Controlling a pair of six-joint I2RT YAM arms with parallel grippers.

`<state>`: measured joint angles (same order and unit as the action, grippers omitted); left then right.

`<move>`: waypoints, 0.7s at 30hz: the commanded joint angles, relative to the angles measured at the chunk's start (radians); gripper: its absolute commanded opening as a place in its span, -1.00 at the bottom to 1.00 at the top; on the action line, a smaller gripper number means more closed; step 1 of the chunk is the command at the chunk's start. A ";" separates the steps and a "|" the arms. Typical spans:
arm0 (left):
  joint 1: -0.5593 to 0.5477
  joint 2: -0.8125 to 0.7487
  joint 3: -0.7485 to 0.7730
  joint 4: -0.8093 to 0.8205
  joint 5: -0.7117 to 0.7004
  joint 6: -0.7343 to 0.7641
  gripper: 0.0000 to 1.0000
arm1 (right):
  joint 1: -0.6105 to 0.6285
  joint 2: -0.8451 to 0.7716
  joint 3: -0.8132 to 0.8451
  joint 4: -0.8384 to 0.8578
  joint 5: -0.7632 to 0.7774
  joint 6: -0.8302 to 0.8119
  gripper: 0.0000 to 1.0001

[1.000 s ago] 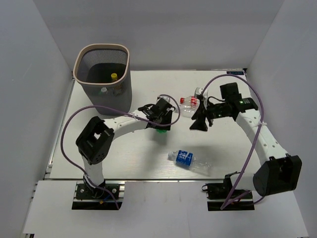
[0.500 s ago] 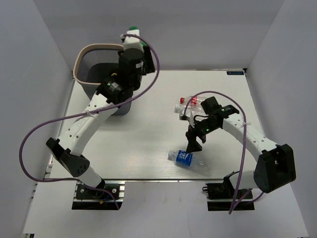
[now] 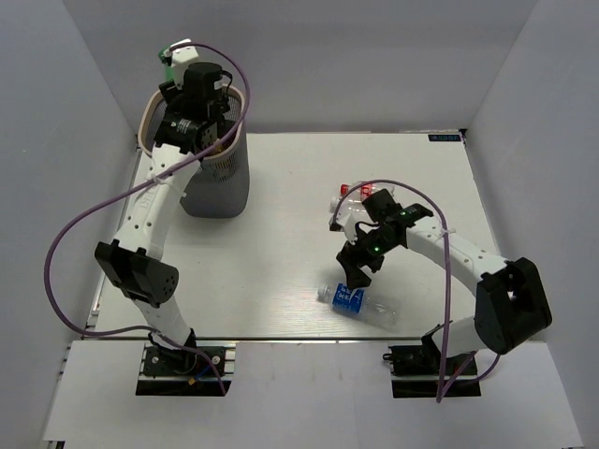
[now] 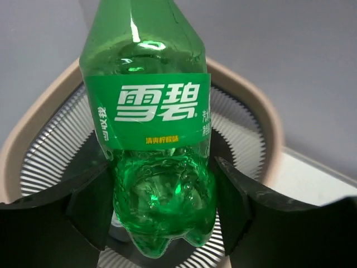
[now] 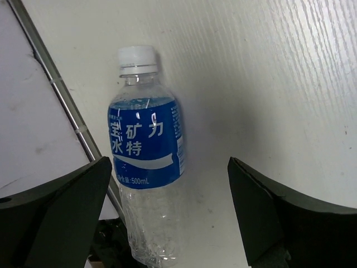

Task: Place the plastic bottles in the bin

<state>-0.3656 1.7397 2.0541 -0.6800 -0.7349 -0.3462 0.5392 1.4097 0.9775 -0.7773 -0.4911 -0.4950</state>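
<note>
A green bottle (image 4: pixel 150 111) is being released by the left gripper (image 4: pixel 162 206) over the bin (image 4: pixel 21 139); the right gripper (image 5: pixel 167 184) is held spread above a blue-labelled bottle (image 5: pixel 146 145)

Four bottles (image 3: pixel 351 299) outside one bin (image 3: pixel 221 187)

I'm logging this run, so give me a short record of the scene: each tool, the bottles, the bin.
left tool: opening to release green bottle, held over the open bin
right tool: open, above blue-label bottle
blue-label bottle: lying on table, near its front edge
red-label bottle and another beside it: lying on table, mid-right
bin: grey mesh, beige rim, far left corner of table
</note>
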 commanded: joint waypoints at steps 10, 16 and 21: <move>0.059 -0.101 -0.115 0.063 0.213 0.103 0.98 | 0.088 0.089 -0.008 -0.002 0.120 0.059 0.81; 0.050 -0.238 -0.231 0.198 0.777 0.240 0.98 | 0.151 0.118 -0.020 -0.017 0.128 0.033 0.81; 0.028 -0.331 -0.457 0.200 1.051 0.208 0.98 | 0.191 0.153 -0.028 -0.013 0.164 0.033 0.81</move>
<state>-0.3260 1.4681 1.6997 -0.5026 0.0360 -0.1493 0.7090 1.5478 0.9596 -0.7818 -0.3614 -0.4522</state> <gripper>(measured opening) 0.992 0.902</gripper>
